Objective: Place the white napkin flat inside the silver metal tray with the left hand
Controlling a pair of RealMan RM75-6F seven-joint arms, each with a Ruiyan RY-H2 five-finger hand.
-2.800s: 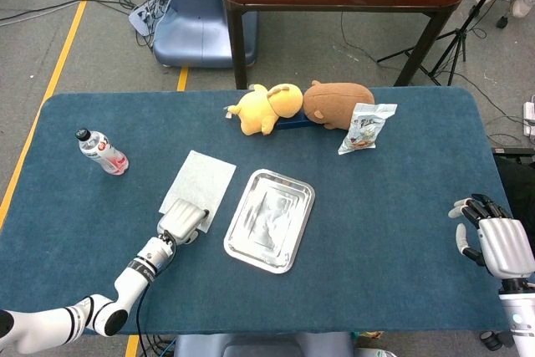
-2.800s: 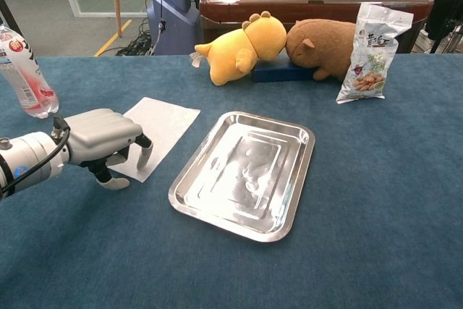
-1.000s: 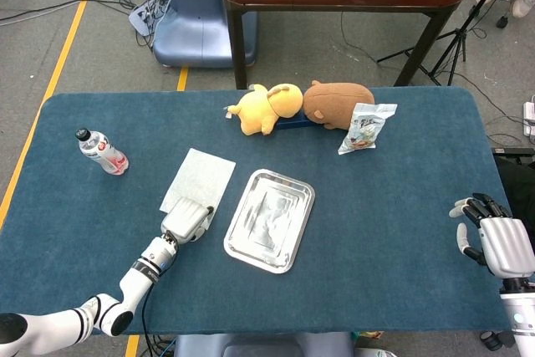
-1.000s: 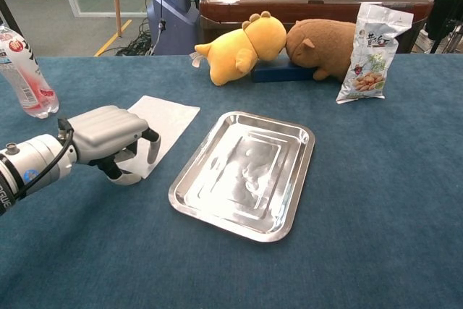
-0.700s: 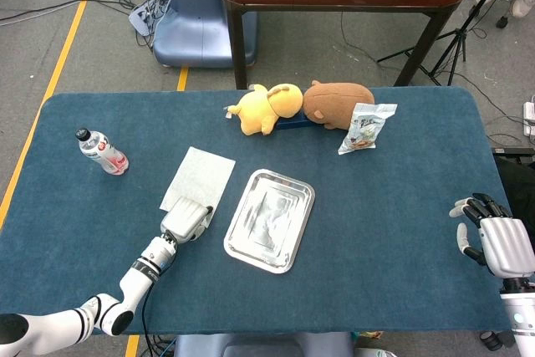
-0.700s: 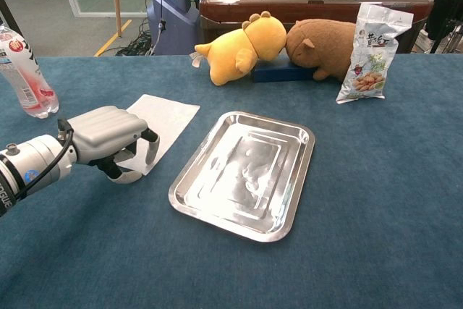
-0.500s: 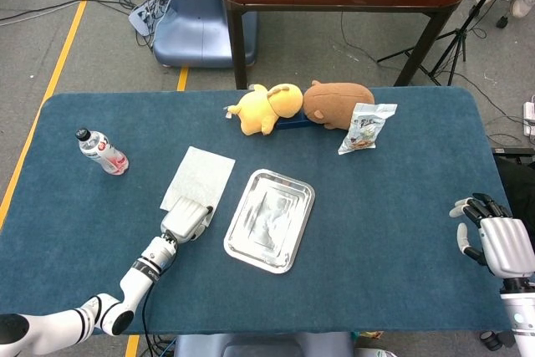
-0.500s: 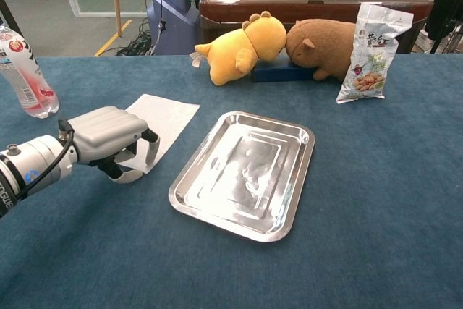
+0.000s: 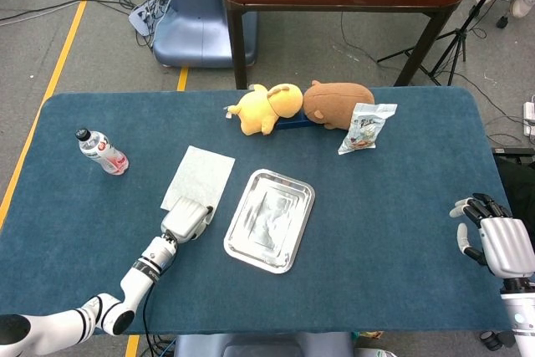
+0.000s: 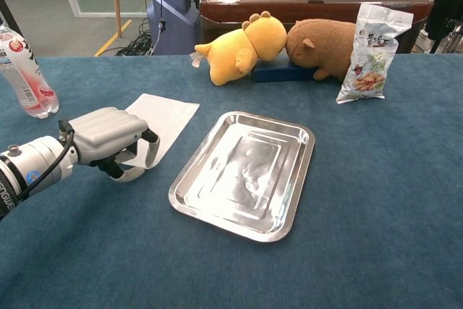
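Your left robot hand (image 10: 108, 139) curls over the white napkin (image 10: 160, 122)'s near edge, pinching it beside the silver metal tray (image 10: 246, 171); bottle (image 10: 25, 77) label unreadable.

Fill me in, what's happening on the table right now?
The left hand sits over the near edge of the white napkin, fingers curled down onto it as if gathering the edge to pick it up; whether it has a real grip cannot be told. The rest of the napkin lies on the blue table, just left of the silver metal tray, which holds nothing. The right hand is idle at the table's right edge, fingers apart.
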